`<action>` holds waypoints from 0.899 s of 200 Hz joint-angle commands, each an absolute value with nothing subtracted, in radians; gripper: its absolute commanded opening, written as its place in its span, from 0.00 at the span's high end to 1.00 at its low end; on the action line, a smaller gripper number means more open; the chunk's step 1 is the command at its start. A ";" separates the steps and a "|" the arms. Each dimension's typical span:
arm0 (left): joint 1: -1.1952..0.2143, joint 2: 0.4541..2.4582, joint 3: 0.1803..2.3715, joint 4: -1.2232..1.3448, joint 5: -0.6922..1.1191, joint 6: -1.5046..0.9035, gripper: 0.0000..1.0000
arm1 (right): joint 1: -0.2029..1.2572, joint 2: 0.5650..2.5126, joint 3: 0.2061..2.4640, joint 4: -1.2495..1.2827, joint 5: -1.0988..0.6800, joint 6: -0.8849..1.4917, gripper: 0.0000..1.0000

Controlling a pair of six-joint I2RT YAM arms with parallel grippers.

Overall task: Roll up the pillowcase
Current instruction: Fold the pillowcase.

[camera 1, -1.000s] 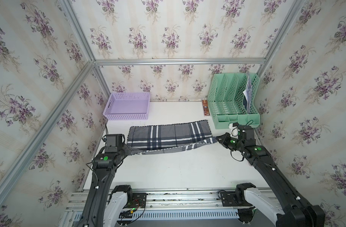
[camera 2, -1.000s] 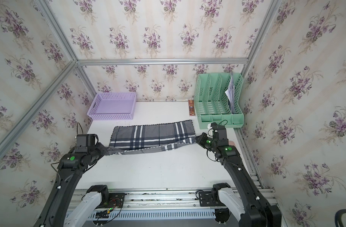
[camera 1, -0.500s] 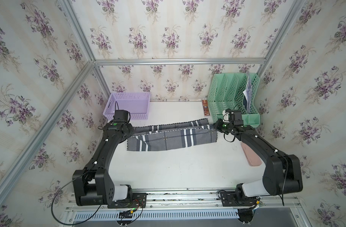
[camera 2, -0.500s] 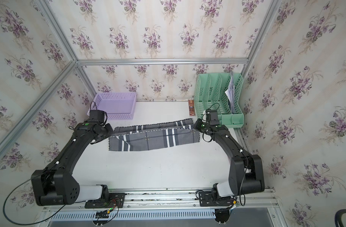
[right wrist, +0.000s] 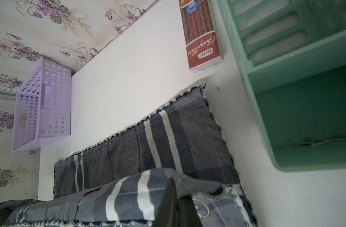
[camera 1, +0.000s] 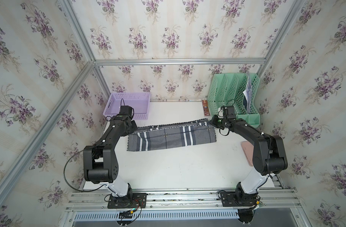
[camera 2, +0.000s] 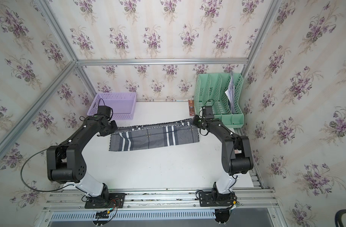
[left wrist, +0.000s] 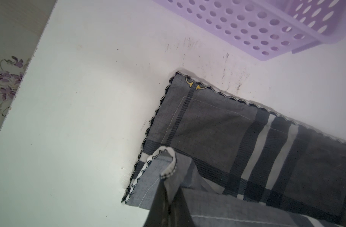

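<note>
pillowcase doubled over, both claws clamped on its end corners

a second ago the two claws held the near edge lifted on the robot's side of the spread cloth. now they have carried it across, and the pillowcase [camera 1: 172, 138] lies folded in half as a long band across the middle of the desk [camera 1: 178, 169]. the under layer's scalloped far edge peeks out beyond the fold in both top views. the left claw [left wrist: 169, 200] is pinched together on a looped bit of hem at the band's left end, near the lilac basket [camera 1: 126, 116]. the right claw [right wrist: 177, 200] is clamped on the right-hand corner, close to the green file rack [camera 1: 250, 118] and the pencil box [camera 1: 205, 108]. both arms now reach far forward.
</note>
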State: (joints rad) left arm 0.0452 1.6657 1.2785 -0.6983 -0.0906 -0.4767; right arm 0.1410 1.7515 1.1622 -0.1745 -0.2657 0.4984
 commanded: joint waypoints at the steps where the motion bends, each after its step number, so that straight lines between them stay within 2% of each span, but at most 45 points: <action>1: 0.049 1.712 1.315 -0.729 -0.173 -0.462 1.00 | 0.139 1.781 1.174 -0.136 -0.207 0.515 1.00; 41: 0.049 1.774 1.354 -0.736 -0.190 -0.479 1.00 | 0.140 1.840 1.202 -0.124 -0.208 0.540 1.00; 48: 0.048 1.779 1.356 -0.735 -0.198 -0.486 0.98 | 0.139 1.849 1.209 -0.125 -0.204 0.544 0.99; 57: 0.049 1.787 1.362 -0.734 -0.197 -0.488 0.90 | 0.138 1.861 1.221 -0.127 -0.206 0.546 0.94; 69: 0.048 1.802 1.379 -0.734 -0.190 -0.488 0.85 | 0.139 1.876 1.243 -0.130 -0.208 0.558 0.79; 74: 0.049 1.810 1.391 -0.736 -0.192 -0.489 0.77 | 0.139 1.883 1.254 -0.132 -0.209 0.563 0.73; 81: 0.048 1.822 1.409 -0.740 -0.201 -0.494 0.59 | 0.138 1.895 1.278 -0.136 -0.212 0.568 0.65; 85: 0.049 1.830 1.424 -0.746 -0.207 -0.497 0.52 | 0.139 1.902 1.294 -0.138 -0.212 0.571 0.62; 103: 0.049 1.865 1.518 -0.795 -0.228 -0.519 0.46 | 0.138 1.936 1.394 -0.160 -0.219 0.580 0.49; 109: 0.051 1.871 1.551 -0.811 -0.228 -0.526 0.39 | 0.138 1.947 1.439 -0.177 -0.231 0.577 0.46; 116: 0.050 1.874 1.580 -0.824 -0.229 -0.539 0.37 | 0.139 1.955 1.482 -0.194 -0.250 0.573 0.44; 138: 0.048 1.835 1.586 -0.827 -0.192 -0.570 0.36 | 0.144 1.918 1.515 -0.206 -0.267 0.541 0.42; 160: 0.037 1.762 1.453 -0.801 -0.173 -0.595 0.31 | 0.188 1.837 1.432 -0.236 -0.194 0.447 0.42; 174: 0.038 1.721 1.334 -0.774 -0.165 -0.603 0.31 | 0.234 1.794 1.345 -0.258 -0.132 0.406 0.46; 180: 0.038 1.709 1.286 -0.767 -0.168 -0.606 0.31 | 0.249 1.779 1.307 -0.265 -0.114 0.397 0.53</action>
State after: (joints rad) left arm 0.0383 1.7473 1.4189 -0.7643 -0.1799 -0.5709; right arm 0.1974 1.8259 1.4078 -0.1867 -0.2123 0.4889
